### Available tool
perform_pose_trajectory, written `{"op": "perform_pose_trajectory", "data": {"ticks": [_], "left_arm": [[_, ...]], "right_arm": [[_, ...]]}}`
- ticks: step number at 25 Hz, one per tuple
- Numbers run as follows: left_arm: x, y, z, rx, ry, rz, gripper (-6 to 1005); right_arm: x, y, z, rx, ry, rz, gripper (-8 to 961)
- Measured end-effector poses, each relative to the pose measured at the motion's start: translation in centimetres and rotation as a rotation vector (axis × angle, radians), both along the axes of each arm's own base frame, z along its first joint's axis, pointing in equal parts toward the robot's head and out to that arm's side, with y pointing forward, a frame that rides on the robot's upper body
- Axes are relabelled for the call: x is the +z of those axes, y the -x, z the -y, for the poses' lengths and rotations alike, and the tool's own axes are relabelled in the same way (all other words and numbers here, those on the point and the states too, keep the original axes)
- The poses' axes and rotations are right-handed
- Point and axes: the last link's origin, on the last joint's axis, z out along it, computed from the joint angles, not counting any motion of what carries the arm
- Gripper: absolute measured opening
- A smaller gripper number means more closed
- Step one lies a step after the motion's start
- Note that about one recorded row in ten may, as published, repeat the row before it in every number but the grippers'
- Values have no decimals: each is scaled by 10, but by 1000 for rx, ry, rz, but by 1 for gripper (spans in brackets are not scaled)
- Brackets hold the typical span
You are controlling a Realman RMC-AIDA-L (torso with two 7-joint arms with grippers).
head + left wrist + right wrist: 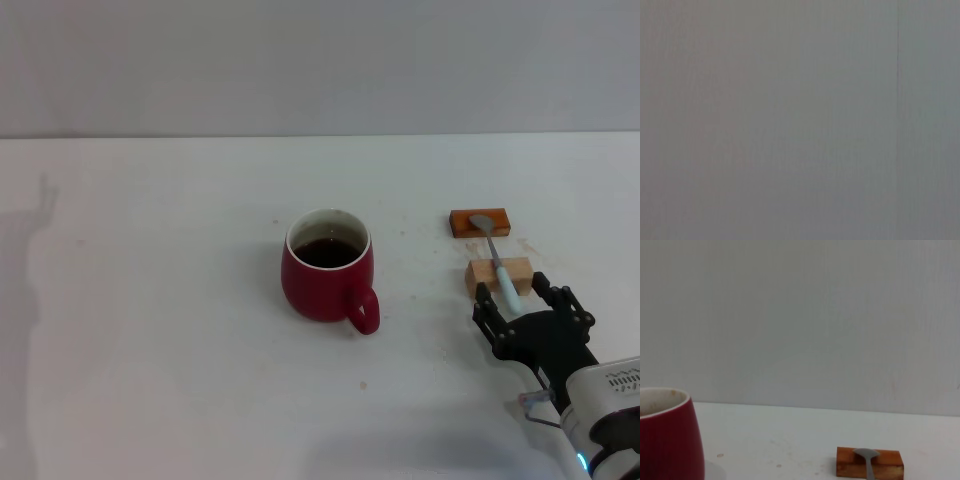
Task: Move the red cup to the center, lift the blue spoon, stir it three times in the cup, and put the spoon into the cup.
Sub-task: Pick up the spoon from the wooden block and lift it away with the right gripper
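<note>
The red cup stands upright near the middle of the white table, dark liquid inside, its handle toward me and to the right. It also shows in the right wrist view. The blue spoon lies across two small blocks to the right of the cup, its grey bowl on the orange-red block and its pale blue handle on the tan block. Its bowl shows in the right wrist view. My right gripper is open, its fingers on either side of the handle's near end. My left gripper is out of view.
The white table runs back to a grey wall. The orange-red block also shows in the right wrist view. The left wrist view shows only a plain grey surface.
</note>
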Motion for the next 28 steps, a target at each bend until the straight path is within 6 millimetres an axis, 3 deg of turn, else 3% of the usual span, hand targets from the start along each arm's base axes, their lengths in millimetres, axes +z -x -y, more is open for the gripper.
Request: {"op": "perform_pose_trajectory", "data": {"ticks": [7, 8, 28], "left_arm": [[0, 0, 0, -1, 0, -1, 842], [0, -1, 0, -3, -1, -1, 842], [-1, 0, 3, -3, -7, 2, 842]], "right_arm": [[0, 0, 0, 1, 1, 1, 736], [0, 0, 0, 1, 1, 1, 511], [-4, 2, -5, 9, 36, 15, 410]]}}
